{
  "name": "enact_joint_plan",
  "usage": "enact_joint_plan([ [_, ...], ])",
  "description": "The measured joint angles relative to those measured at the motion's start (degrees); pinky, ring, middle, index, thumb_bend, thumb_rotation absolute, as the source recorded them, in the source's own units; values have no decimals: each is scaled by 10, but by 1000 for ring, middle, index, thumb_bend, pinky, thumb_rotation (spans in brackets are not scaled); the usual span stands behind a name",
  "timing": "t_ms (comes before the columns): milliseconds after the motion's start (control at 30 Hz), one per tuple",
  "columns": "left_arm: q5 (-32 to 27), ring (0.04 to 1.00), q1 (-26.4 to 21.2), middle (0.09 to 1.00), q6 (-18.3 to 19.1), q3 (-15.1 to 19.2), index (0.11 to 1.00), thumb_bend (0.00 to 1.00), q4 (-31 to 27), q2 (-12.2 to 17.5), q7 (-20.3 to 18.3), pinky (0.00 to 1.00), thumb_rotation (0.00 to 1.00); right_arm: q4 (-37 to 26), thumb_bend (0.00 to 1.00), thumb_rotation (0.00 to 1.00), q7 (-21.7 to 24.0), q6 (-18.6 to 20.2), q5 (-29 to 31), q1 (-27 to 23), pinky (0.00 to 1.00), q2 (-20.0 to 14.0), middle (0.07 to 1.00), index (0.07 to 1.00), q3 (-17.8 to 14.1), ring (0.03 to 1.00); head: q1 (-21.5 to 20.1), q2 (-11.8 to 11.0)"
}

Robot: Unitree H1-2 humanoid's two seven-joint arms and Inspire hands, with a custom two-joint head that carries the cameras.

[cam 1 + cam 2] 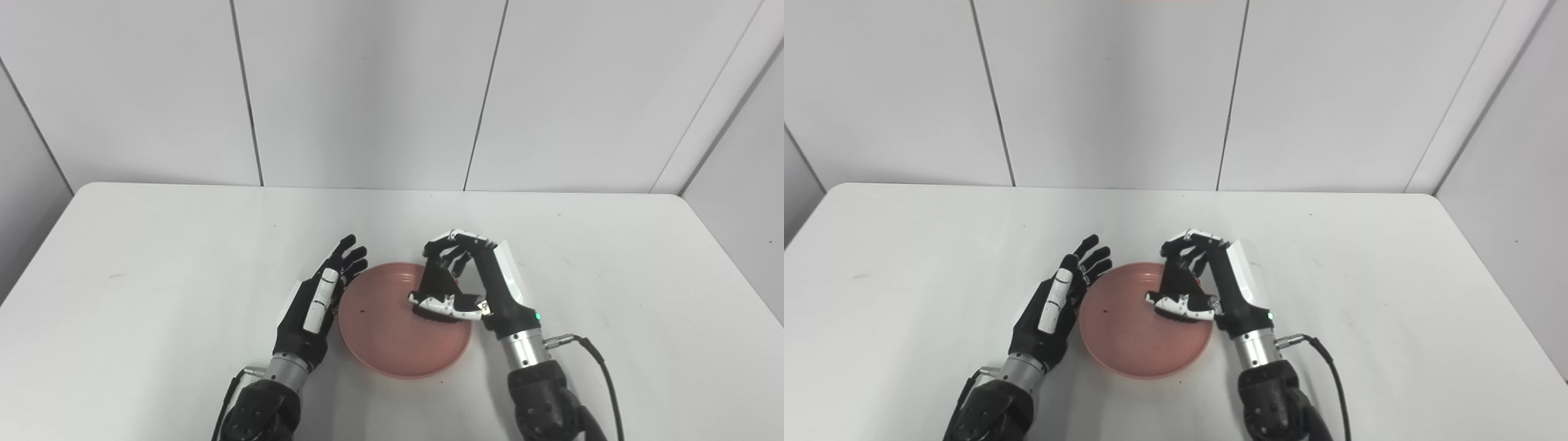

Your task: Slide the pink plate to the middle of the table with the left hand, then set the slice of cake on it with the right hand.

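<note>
Two forearms rise from the near edge of the white table (153, 245), and the pink plate (386, 343) lies between them, close to that edge and about midway across the table's width. Just left of the plate, the left hand (318, 300) stands on its edge, holding nothing, with its fingers straight, slightly spread and pointing away toward the wall; its fingertips (352, 257) are at the plate's far left rim, though whether they touch it cannot be told. Over the right half of the plate, the right hand (465, 282) is closed around the slice of cake (436, 288), a dark wedge pinched between the curled fingers on the far side and the thumb (444, 304) on the near side. The wedge's wide end sits low at the thumb and its narrower end points up and away toward the fingers, so its long axis runs roughly near to far. Whether it rests on the plate or hangs just above cannot be told. A few dark crumbs speckle the plate's left half. No writing or labels can be read anywhere. Beyond the plate, pale wall panels (367, 92) close the scene.
</note>
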Motion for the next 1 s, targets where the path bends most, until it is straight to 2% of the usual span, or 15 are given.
enact_joint_plan([
  [133,4,909,-1,908,-3,0,903,657,3,-1,5,912,913,34,511,0,-24,-52,-4,-1,414,2,518,480,12,448,-1,3],
  [233,5,905,-1,905,-3,0,902,656,3,-1,5,906,914,57,511,0,-43,-74,-11,-3,484,0,509,463,25,485,-4,4],
  [400,6,905,-1,902,-3,0,895,640,2,-1,5,908,919,75,511,0,-77,-84,-36,-10,511,-10,516,474,62,471,-12,5],
  [533,5,902,-1,901,-3,0,895,642,2,-1,4,906,919,83,510,0,-83,-84,-29,-19,539,-24,524,475,87,467,-14,5],
  [567,4,903,-1,902,-3,0,895,638,3,-1,4,907,918,84,511,0,-82,-84,-20,-21,557,-29,526,474,95,569,-15,5],
  [667,3,905,-1,904,-3,1,895,632,3,-1,3,906,912,84,492,110,-74,-84,3,-23,610,-41,768,497,109,729,-18,6],
  [700,2,905,-1,904,-2,1,895,633,2,-1,3,906,913,82,492,112,-64,-84,12,-23,614,-48,775,497,114,734,-18,6],
  [767,2,905,-1,904,-2,1,895,637,2,0,3,906,918,76,443,23,-46,-84,26,-22,664,-58,827,731,124,791,-21,6],
  [900,2,907,-1,906,-3,0,898,637,3,0,1,909,921,65,421,0,-47,-84,55,-22,759,-80,873,841,156,858,-22,6],
  [1000,-1,909,-2,907,-3,1,900,639,4,1,1,915,912,60,433,0,-74,-84,63,-21,780,-92,876,859,176,867,-25,5],
])
